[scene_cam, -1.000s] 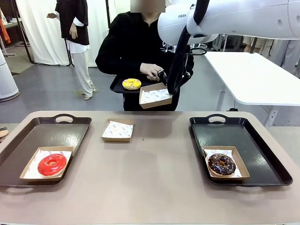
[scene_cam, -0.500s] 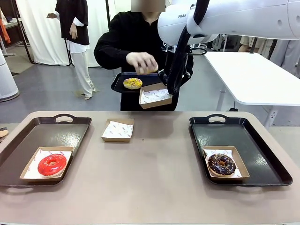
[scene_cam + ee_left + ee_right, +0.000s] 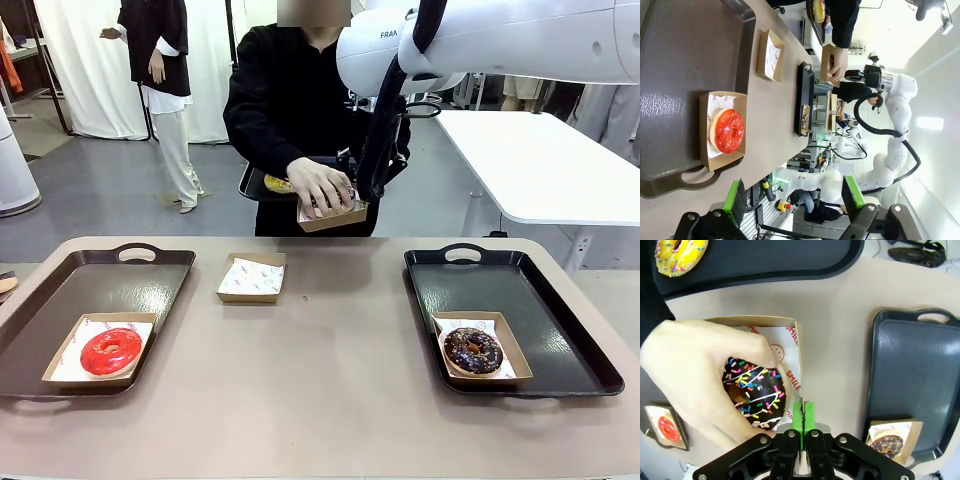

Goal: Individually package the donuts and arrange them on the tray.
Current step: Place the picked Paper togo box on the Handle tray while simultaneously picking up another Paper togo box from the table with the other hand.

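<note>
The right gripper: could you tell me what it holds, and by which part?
The right gripper is shut on the brown, paper-lined cardboard box, pinching its side wall; a person's hand holds a sprinkled chocolate donut inside.

The tan table (image 3: 330, 390) carries two dark handled trays, well apart: the left tray (image 3: 150, 280) and the right tray (image 3: 470, 285). Between them, nearer the left, lies a paper-lined box (image 3: 251, 278).
</note>
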`<state>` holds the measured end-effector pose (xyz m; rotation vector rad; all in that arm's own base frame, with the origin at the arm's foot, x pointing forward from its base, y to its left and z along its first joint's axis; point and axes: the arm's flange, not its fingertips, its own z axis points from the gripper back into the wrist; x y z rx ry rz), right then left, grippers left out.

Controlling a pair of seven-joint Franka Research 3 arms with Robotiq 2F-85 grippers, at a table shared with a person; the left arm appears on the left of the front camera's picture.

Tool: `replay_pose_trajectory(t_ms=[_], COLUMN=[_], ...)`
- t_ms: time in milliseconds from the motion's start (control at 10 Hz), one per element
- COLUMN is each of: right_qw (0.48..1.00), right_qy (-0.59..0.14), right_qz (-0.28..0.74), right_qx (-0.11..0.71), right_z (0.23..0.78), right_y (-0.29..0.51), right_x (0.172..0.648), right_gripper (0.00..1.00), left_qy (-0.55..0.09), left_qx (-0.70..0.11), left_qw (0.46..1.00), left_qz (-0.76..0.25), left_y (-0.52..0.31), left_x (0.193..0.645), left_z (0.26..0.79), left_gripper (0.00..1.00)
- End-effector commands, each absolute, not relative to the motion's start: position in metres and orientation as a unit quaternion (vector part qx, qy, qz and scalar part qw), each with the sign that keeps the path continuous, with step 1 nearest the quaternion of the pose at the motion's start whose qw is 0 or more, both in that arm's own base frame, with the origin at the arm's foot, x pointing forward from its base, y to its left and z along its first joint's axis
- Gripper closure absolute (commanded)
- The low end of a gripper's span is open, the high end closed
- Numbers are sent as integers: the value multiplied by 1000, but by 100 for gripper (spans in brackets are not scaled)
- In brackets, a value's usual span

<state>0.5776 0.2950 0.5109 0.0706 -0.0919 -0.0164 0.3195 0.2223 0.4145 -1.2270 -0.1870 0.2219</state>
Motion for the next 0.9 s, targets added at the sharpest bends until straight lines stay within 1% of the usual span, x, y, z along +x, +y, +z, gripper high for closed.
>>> replay_pose_trajectory(t_ms=[0, 800], right_qw=[998, 998], right_qy=[-48, -48], right_qz=[-9, -9], right_qx=[35, 35], right_z=[509, 509], right_y=[293, 293], right_x=[574, 574], right_gripper=[100, 100], left_qy=[-89, -89], left_qx=[-577, -577], left_qw=[805, 805], left_qz=[104, 104], left_y=[224, 224], left_x=[318, 318], left_z=[415, 415], left_gripper=[0, 0])
